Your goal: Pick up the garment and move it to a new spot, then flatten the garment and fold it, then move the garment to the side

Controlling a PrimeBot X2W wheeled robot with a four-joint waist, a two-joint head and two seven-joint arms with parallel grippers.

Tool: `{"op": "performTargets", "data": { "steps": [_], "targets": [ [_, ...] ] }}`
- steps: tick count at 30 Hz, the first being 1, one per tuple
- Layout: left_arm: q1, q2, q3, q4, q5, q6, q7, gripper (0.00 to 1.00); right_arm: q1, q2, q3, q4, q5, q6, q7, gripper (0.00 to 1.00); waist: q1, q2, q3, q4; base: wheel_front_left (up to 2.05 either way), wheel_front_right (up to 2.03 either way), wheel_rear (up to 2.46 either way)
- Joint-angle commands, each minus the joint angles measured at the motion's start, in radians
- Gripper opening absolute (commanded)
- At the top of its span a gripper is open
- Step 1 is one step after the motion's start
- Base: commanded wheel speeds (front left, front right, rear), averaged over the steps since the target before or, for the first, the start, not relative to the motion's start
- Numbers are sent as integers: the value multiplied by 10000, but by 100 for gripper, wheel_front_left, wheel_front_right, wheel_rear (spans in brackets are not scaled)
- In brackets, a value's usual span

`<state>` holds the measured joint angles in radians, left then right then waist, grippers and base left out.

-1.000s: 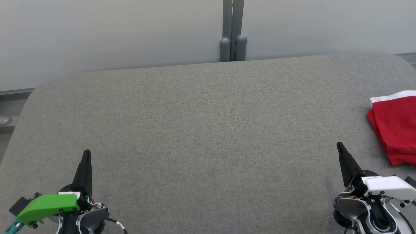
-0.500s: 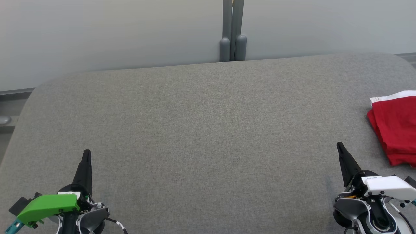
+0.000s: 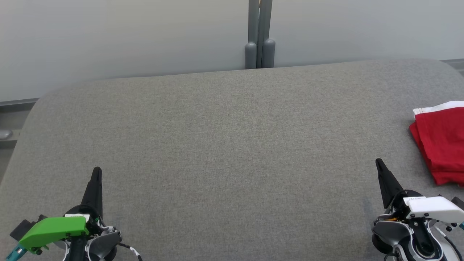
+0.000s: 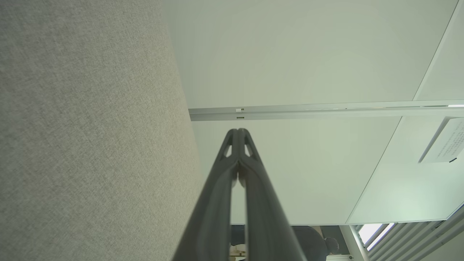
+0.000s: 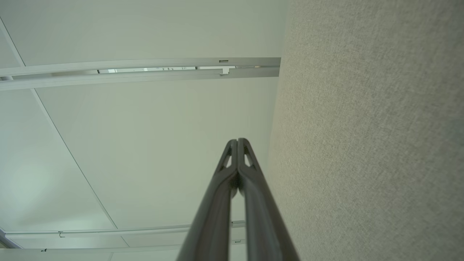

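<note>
The garment (image 3: 441,141) is red with a white band along its top edge. It lies folded at the far right of the grey padded table (image 3: 232,145), partly cut off by the head view's right edge. My right gripper (image 3: 378,162) rests at the lower right, shut and empty, a short way left of and below the garment. Low on the left, my left gripper (image 3: 96,170) is shut with nothing in it. Each wrist view confirms this: the left gripper (image 4: 238,131) and the right gripper (image 5: 237,140) have their tips pressed together.
A pale wall runs behind the table, with a grey post (image 3: 260,34) at its middle. The table's rounded left corner (image 3: 40,103) and a floor strip lie at the far left. The grey table surface (image 4: 90,127) fills the left of the left wrist view.
</note>
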<state>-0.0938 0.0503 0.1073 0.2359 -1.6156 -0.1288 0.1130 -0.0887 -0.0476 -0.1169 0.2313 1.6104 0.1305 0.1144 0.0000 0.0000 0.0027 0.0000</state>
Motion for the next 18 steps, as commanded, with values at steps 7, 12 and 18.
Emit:
{"op": "performTargets", "data": {
  "steps": [7, 12, 18],
  "targets": [
    [-124, -2, 47, -8, 30, -36, 38, 0, -103, -51, 6, -35, 72, 5, 46, 0, 0, 0, 0, 0, 0, 0, 0],
    [-124, -3, 48, -9, 31, -36, 39, 0, -103, -51, 6, -35, 72, 5, 46, 0, 0, 0, 0, 0, 0, 0, 0],
    [-124, -3, 48, -9, 32, -36, 39, 0, -103, -51, 6, -35, 73, 5, 46, 0, 0, 0, 0, 0, 0, 0, 0]
  ]
}}
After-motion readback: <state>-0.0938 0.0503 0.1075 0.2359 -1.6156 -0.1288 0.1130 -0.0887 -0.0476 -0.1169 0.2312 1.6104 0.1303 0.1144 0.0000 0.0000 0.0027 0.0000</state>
